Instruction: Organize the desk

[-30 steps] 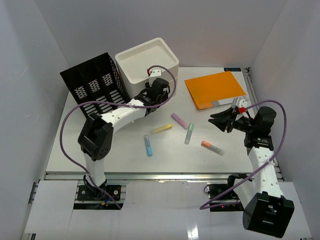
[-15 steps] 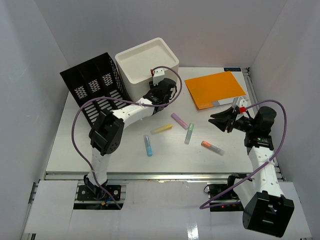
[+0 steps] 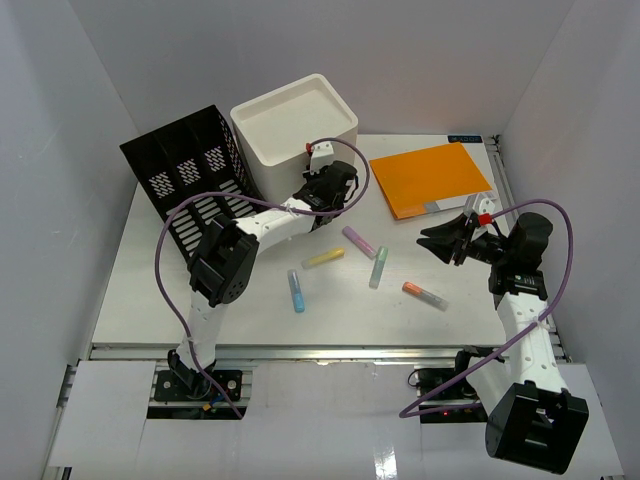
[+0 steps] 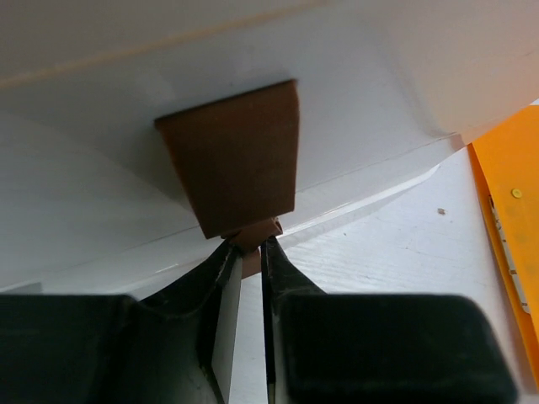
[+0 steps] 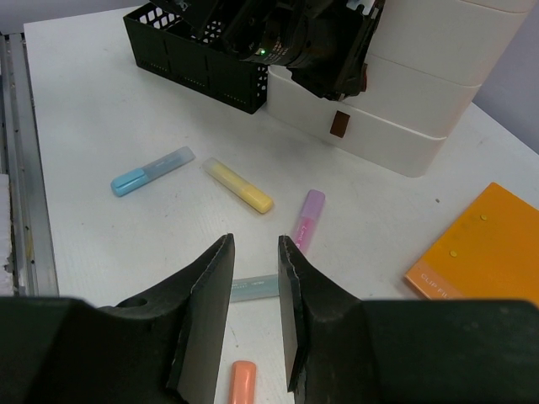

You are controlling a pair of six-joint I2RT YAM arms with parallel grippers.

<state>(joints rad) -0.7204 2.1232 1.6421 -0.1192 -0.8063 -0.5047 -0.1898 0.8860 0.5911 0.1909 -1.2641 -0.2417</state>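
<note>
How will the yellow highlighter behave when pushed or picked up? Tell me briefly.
The yellow highlighter looks like a short rigid plastic barrel, so probably stiff and light. Lying flat on the desk with rounded sides, it may roll if pushed sideways. Its smooth casing could slip in a loose pinch.

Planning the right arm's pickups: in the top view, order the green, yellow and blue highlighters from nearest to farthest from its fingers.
1. Green highlighter, just left of the right gripper.
2. Yellow highlighter, farther left, central.
3. Blue highlighter, farthest left, toward the near side.
</note>
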